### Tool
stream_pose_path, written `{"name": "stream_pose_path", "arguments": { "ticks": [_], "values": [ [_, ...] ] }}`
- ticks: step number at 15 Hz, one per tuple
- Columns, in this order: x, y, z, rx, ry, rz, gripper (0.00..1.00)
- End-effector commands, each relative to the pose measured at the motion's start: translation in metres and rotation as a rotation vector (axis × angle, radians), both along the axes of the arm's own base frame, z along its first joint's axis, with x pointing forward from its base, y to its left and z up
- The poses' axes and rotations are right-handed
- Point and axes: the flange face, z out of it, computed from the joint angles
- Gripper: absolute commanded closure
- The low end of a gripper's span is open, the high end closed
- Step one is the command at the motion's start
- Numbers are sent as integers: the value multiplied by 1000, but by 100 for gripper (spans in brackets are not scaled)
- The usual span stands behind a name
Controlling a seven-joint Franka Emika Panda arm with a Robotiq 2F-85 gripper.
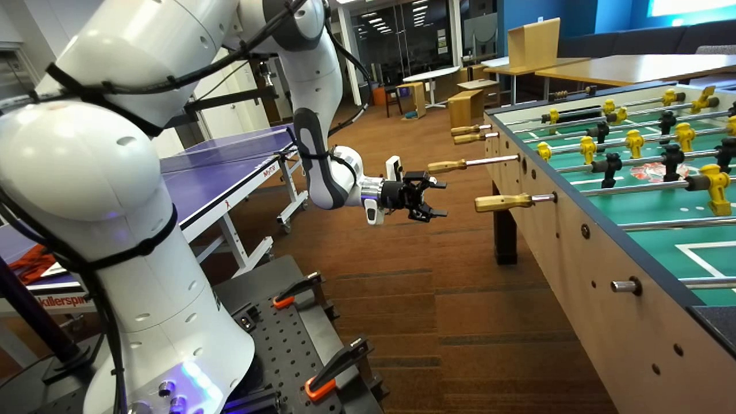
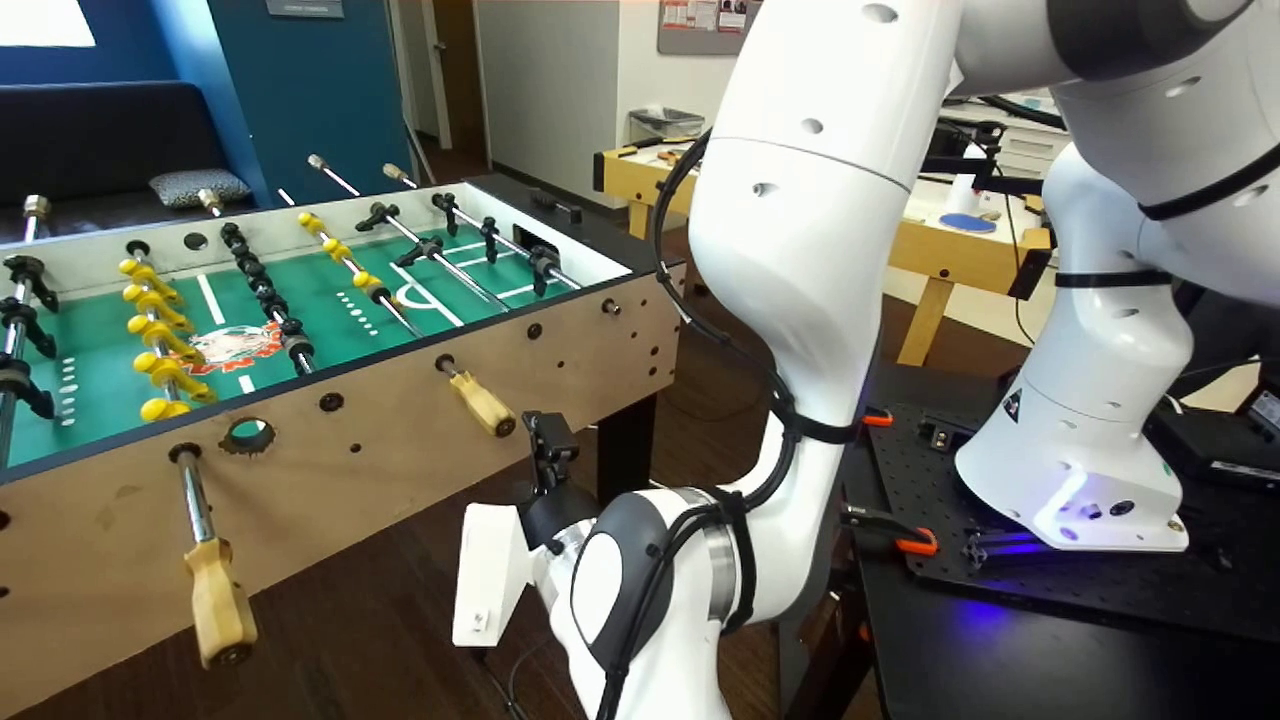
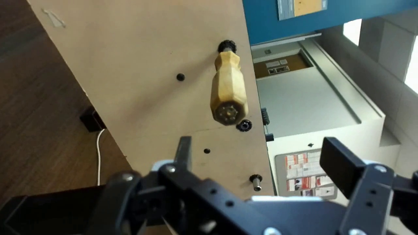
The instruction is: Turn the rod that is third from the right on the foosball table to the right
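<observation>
The foosball table [image 1: 575, 241] has light-wood sides, a green field and yellow and black figures; it also shows in an exterior view [image 2: 390, 470] and the wrist view [image 3: 140, 98]. The rod's tan wooden handle [image 1: 503, 202] sticks out from its side, and also shows in an exterior view [image 2: 482, 402] and the wrist view [image 3: 228, 89]. My gripper [image 1: 441, 199] is open and empty, short of the handle's end and apart from it. In an exterior view the gripper [image 2: 550, 440] is partly hidden by the wrist. In the wrist view the handle lies beyond the fingers [image 3: 257, 148].
Another tan handle [image 1: 447, 166] juts from the table side farther along, also seen in an exterior view [image 2: 220, 605]. Smaller-looking handles [image 1: 468, 138] lie beyond. A bare metal rod end [image 1: 625, 286] sticks out nearer. A blue ping-pong table [image 1: 230, 167] stands behind the arm.
</observation>
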Motion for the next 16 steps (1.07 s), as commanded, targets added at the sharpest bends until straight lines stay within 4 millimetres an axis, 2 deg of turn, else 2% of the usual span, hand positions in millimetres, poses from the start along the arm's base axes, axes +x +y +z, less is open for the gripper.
{"name": "stream_pose_path", "arguments": {
  "ticks": [1,6,7,9,12,16],
  "values": [
    [-7,-15,-7,-100,156,85,0],
    [-21,-41,-20,-264,315,242,0],
    [-17,-30,-26,-222,269,188,0],
    [-21,-40,-30,-256,289,212,0],
    [-22,-40,-31,-263,294,218,0],
    [-14,-47,-32,-301,267,181,0]
  ]
}}
